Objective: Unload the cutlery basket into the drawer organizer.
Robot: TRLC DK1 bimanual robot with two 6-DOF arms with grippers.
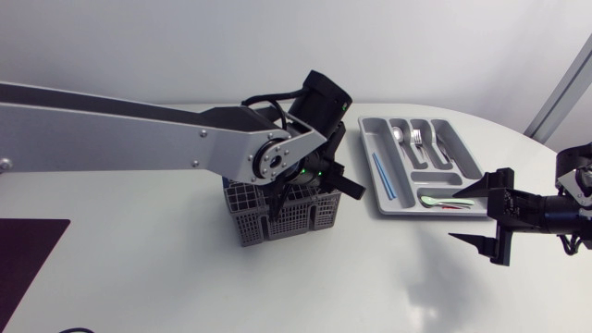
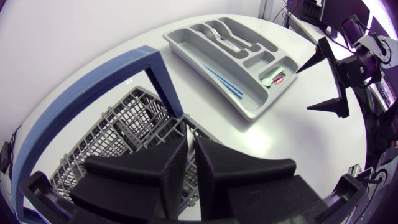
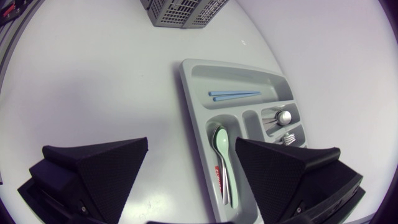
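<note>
Left arm: silver-grey link with screw heads, black joints, looped black cable, green indicator lights. Left end effector and right end effector: two matte black, textured wedge fingers each.

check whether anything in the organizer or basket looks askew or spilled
Nothing stands out: the cutlery basket stands upright, and the blue chopsticks, green spoon and metal cutlery lie inside compartments of the drawer organizer.
</note>
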